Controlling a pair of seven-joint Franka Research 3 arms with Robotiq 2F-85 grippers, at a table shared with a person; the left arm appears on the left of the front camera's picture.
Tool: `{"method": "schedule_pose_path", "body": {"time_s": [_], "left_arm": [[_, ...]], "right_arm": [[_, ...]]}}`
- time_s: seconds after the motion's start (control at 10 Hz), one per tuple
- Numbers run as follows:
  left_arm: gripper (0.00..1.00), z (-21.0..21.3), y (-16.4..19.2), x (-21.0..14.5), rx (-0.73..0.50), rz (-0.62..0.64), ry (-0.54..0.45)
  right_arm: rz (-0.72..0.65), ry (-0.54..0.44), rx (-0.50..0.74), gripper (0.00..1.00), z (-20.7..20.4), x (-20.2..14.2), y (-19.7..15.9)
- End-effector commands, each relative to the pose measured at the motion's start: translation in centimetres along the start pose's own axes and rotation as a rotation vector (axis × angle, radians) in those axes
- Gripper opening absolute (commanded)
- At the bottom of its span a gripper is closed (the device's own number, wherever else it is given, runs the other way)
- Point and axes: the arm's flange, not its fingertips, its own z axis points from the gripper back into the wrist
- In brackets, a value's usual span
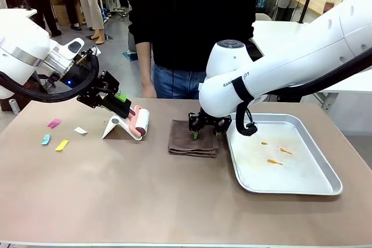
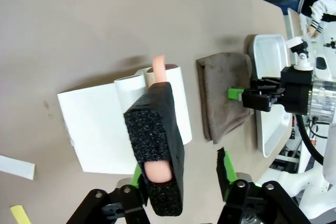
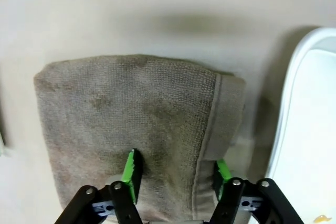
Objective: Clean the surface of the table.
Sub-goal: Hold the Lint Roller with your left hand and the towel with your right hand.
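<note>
The brownish table (image 1: 145, 196) carries a lint roller (image 1: 141, 121) resting on a white stand (image 1: 115, 125). Its pink handle wears a black foam grip (image 2: 157, 145). My left gripper (image 1: 123, 106) is open around that grip (image 2: 178, 169): the foam lies against one green pad (image 2: 137, 178), while the other pad stands apart from it. A folded brown cloth (image 1: 192, 140) lies at mid-table. My right gripper (image 1: 206, 127) is down on it, open (image 3: 177, 174), with its pads straddling the cloth's (image 3: 131, 114) folded edge.
A silver tray (image 1: 290, 191) with small orange crumbs (image 1: 273, 161) sits right of the cloth. Pink (image 1: 54, 123), blue (image 1: 45, 139), yellow (image 1: 61, 144) and white (image 1: 80, 130) paper scraps lie at the left. A person (image 1: 192, 27) stands at the far edge.
</note>
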Motion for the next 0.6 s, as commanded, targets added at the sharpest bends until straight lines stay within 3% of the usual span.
{"method": "schedule_pose_path", "body": {"time_s": [0.0,0.1,0.3,0.5], "left_arm": [[0.0,0.26,-0.74,0.2,0.041,0.027,-0.013],[0.15,0.43,-0.85,0.22,0.048,0.032,-0.029],[0.0,0.55,-1.1,0.19,0.046,0.033,-0.05],[0.0,0.64,-1.09,0.23,0.042,0.033,-0.044]], "right_arm": [[-0.021,-0.031,-0.027,0.0,-0.65,-0.1,0.4],[-0.014,-0.029,-0.025,0.0,-0.65,-0.09,0.42],[-0.01,-0.021,-0.026,0.0,-0.6,-0.08,0.35],[-0.01,-0.018,-0.022,0.0,-0.61,-0.12,0.22]]}}
